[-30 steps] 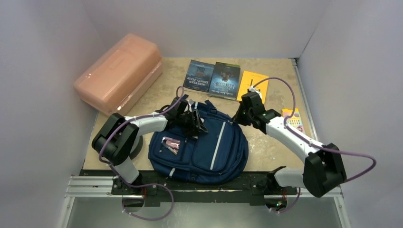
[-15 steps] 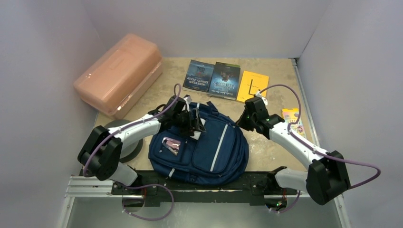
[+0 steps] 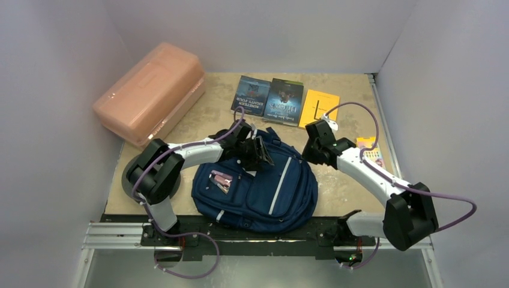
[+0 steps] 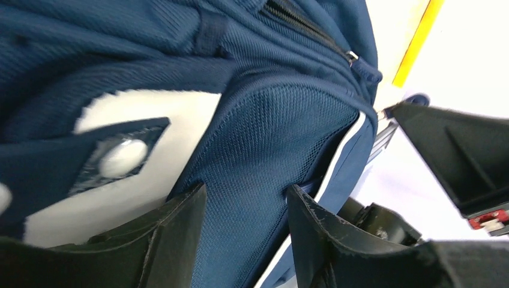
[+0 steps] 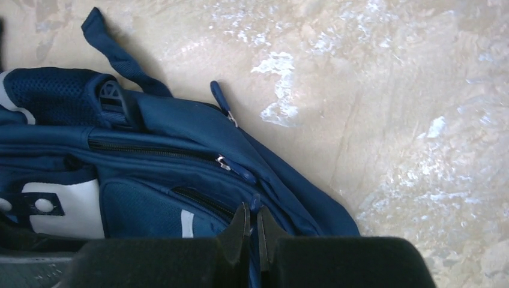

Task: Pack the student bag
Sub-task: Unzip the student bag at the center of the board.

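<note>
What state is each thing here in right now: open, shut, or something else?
Student bag: lying flat, front up, top zip looks closed.
Left gripper: open, straddling a fold of the bag.
Right gripper: shut, tips at a bag zip.
Pink box: lid closed.
Three books: closed, lying flat.

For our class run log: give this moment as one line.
left pincer: astride student bag fabric, grip unclear | right pincer: shut at zip | books: unpacked

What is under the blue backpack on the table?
Around the student bag the beige table and the black rail at its front show. Anything beneath the bag is hidden by its fabric, so I cannot tell.
</note>
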Tool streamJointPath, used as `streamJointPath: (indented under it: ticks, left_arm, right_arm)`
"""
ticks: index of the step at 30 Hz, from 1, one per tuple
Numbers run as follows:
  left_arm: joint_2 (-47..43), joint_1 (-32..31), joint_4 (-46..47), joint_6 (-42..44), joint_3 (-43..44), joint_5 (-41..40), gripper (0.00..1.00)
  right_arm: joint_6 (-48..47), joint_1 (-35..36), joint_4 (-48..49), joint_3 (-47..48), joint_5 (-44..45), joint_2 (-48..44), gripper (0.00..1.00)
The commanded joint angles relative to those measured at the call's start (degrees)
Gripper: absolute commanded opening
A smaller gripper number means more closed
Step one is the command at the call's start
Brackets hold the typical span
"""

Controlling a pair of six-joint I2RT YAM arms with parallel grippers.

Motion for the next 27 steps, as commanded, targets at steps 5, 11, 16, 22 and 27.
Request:
streamJointPath:
  ticks: [5, 11, 16, 22, 27]
  left_arm:
    - [2.17, 4.66, 0.08, 0.68, -3.01, -13.56, 0.53]
    - [-2.38, 4.7, -5.83, 6.34, -0.24, -16.06, 0.53]
    - [-2.79, 4.6, -8.15, 13.41, 5.24, -10.48, 0.59]
    - [-7.17, 2.17, -10.72, 16.53, 6.52, -7.5, 0.67]
    - [-13.48, -4.17, -11.19, 13.05, 2.94, -5.65, 0.65]
  right_arm:
    - [8.19, -1.01, -5.4, -10.97, -4.6, -9.7, 0.0]
    - [5.62, -0.78, -7.56, -11.65, -10.5, -12.9, 0.0]
    - [-0.09, 0.55, -8.89, -10.82, -20.1, -17.09, 0.0]
    - [-5.14, 2.41, -12.71, -10.46, -22.79, -18.22, 0.0]
    - [-6.99, 2.45, -6.16, -10.79, -26.15, -16.13, 0.0]
